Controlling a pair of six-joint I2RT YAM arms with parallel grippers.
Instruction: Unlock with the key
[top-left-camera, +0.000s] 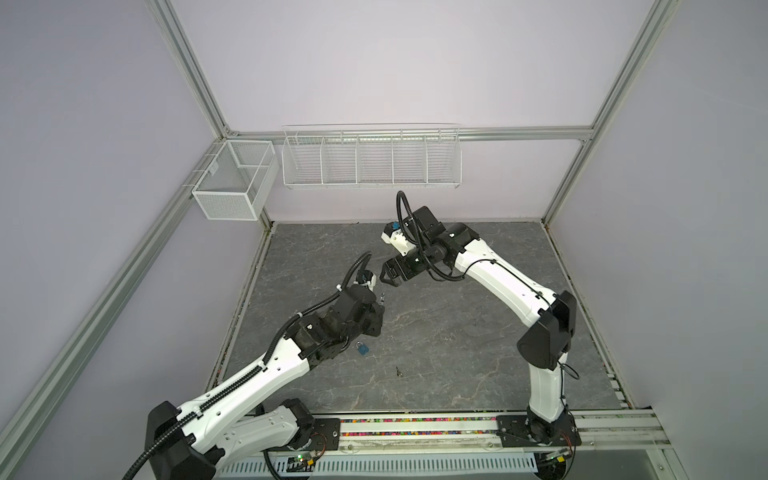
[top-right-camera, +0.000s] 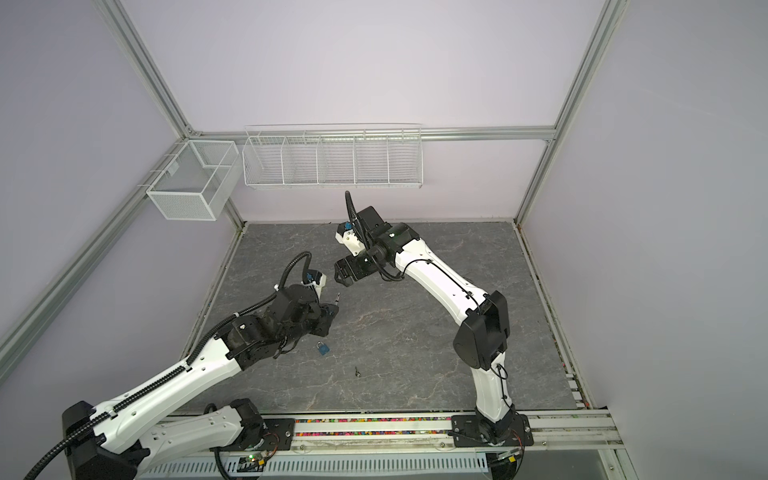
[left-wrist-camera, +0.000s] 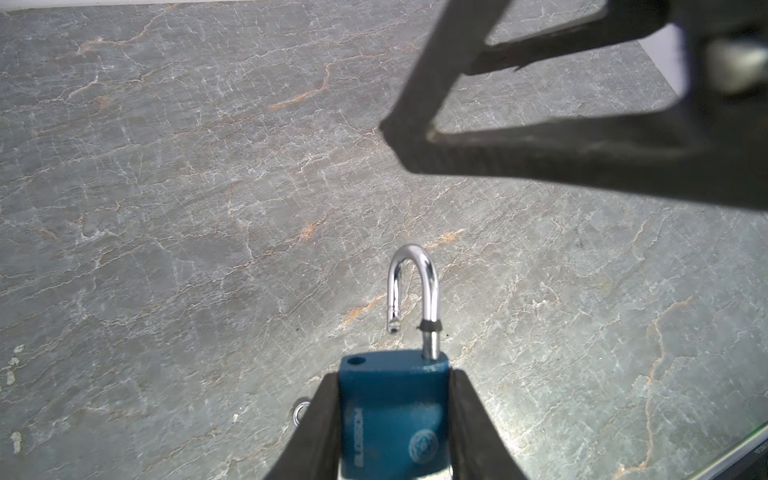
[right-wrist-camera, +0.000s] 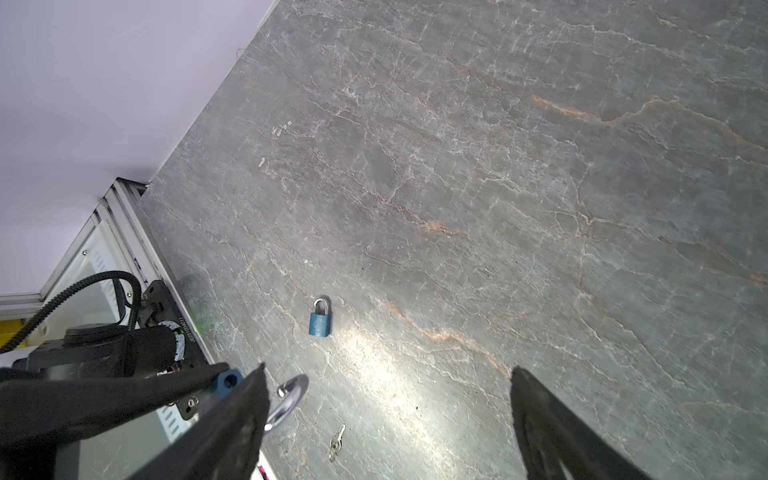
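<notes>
Left wrist view pretty much tells the story: the left tool (left-wrist-camera: 394, 376) has its fingers clamped on the sides of a blue padlock (left-wrist-camera: 392, 419), held up above the table (left-wrist-camera: 166, 208). The shackle (left-wrist-camera: 432, 291) is popped, with its free end hanging clear above its hole in the body. So I'd say the unlocking itself looks done for that one. The key (right-wrist-camera: 337, 442) isn't in any lock though. It's lying loose on the table toward the front edge, a bit left of the middle, and you can spot it in both top views too. The right tool (right-wrist-camera: 386, 370) is spread wide with nothing in it, hovering close to the left tool over the middle of the table. One thing bugs me: there's a second padlock (right-wrist-camera: 320, 318), also blue, lying flat on the table between the key and the left arm, and its shackle looks closed as far as I can make out. If that one counts, there's a whole round left (grab key, insert, turn). If not, my guess is all that's left is setting the open lock down and backing both arms off. Can't tell from this which it is.
</notes>
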